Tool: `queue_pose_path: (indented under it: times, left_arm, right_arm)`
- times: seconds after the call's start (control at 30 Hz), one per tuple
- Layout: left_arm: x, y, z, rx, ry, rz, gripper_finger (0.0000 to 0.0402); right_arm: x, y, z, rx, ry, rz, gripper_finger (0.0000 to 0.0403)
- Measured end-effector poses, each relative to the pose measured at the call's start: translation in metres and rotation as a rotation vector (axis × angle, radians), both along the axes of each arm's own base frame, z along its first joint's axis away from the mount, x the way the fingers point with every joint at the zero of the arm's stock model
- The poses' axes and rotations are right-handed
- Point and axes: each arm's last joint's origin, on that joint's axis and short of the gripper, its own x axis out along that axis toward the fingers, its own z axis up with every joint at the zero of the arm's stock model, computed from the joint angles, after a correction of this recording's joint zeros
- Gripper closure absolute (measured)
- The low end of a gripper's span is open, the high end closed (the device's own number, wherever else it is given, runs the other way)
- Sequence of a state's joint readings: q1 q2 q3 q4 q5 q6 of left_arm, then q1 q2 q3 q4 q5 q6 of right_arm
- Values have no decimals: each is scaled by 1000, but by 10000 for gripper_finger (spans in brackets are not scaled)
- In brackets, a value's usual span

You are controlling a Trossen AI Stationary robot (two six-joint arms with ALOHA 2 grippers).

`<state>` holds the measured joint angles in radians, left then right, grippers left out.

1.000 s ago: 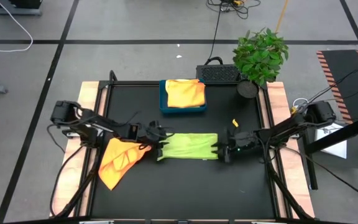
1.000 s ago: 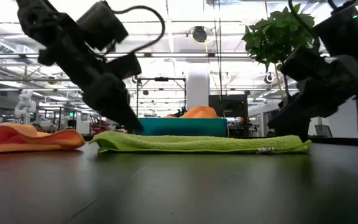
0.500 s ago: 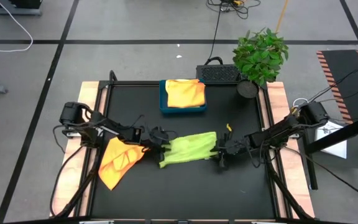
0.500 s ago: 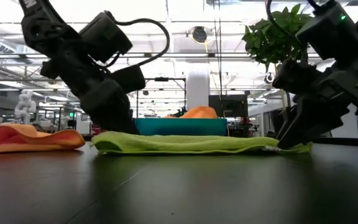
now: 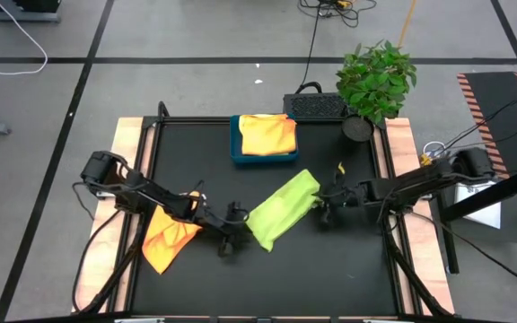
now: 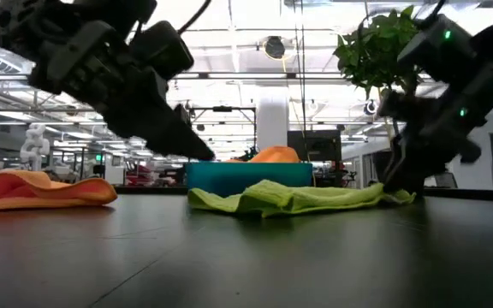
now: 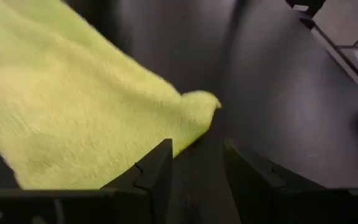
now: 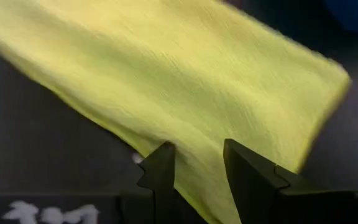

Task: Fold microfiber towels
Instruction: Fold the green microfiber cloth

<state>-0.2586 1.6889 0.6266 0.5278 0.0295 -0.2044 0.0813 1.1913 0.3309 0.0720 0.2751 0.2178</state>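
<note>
Mid-task: lime towel [image 5: 281, 209] folded to a strip, lying diagonally mid-table between left gripper [image 5: 230, 240] and right gripper [image 5: 324, 203] (both parted, holding nothing). Orange towel [image 5: 170, 235] unfolded beside it; another [image 5: 267, 134] folded in tray [image 5: 237, 157].

Lime towel [image 5: 281, 209] slanted between left hand [image 5: 229, 239] and right hand [image 5: 324, 203].

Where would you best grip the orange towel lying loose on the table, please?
Probably the orange towel at its corner pointing toward the table's front edge, approached from the left: it lies crumpled beside the left hand, and that corner sticks out flat, clear of the green towel.
</note>
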Motion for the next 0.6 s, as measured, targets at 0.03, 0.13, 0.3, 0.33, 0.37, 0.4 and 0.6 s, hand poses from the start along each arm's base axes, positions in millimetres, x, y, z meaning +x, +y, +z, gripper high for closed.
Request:
queue_pose_path:
  times: [0.03,0.13,0.3,0.33,0.37,0.4,0.6]
  left_arm:
    - [-1,0,3,12,-11,2,256]
    - [-4,3,10,75,-12,47,256]
    - [-10,8,7,232,46,78,256]
    - [-11,9,5,281,65,69,256]
    - [-12,10,3,340,81,53,256]
    - [-14,11,1,408,97,33,256]
    - [-19,16,-4,849,148,-141,256]
  right_arm:
    - [0,1,5,18,-29,34,273]
    - [0,5,18,80,-119,129,273]
    - [2,16,34,95,-261,207,273]
    - [3,19,35,97,-276,218,273]
    - [3,20,36,99,-288,228,273]
    - [4,22,37,100,-298,236,273]
    - [8,25,33,96,-300,242,273]
